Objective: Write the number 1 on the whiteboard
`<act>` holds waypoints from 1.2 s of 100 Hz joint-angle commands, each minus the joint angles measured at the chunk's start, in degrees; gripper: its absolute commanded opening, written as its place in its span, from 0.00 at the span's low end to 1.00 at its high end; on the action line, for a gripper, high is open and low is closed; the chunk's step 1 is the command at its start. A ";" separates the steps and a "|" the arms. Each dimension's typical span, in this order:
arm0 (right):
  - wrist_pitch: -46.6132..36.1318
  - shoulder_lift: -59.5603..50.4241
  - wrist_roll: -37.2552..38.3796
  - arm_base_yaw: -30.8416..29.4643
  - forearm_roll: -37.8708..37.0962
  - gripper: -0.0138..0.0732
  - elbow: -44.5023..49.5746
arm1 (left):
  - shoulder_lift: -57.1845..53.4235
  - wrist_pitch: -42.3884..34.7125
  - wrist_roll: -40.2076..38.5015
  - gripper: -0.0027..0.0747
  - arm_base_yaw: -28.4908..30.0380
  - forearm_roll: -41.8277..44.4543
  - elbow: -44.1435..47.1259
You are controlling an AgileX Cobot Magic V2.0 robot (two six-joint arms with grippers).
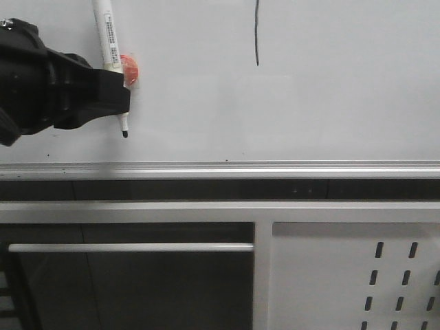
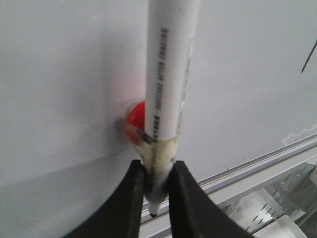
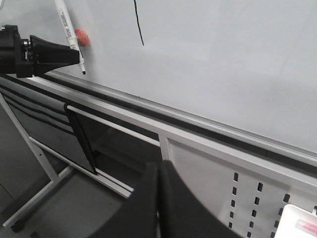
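The whiteboard (image 1: 330,89) (image 2: 59,74) (image 3: 223,59) fills the far side. On it is the number 1 (image 1: 257,34) (image 2: 309,57) (image 3: 139,25), a thin black stroke that runs off the top of the front view. My left gripper (image 1: 117,93) (image 2: 157,171) is shut on a white marker pen (image 1: 108,34) (image 2: 168,74) (image 3: 64,20), well left of the stroke. The pen's black tip (image 1: 125,134) points down near the board's lower part; contact cannot be told. My right gripper (image 3: 158,166) is shut and empty, low in front of the stand.
A red round magnet (image 1: 130,69) (image 2: 134,121) (image 3: 80,36) sits on the board just behind the pen. Below the board runs the silver rail (image 1: 220,168). Under it are a white slotted panel (image 1: 357,275) (image 3: 237,188) and a dark open frame (image 1: 130,275).
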 commanded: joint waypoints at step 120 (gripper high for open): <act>-3.85 0.67 -0.07 -0.41 -0.38 0.08 -1.24 | -1.14 -5.86 4.18 0.01 0.21 -3.75 -1.80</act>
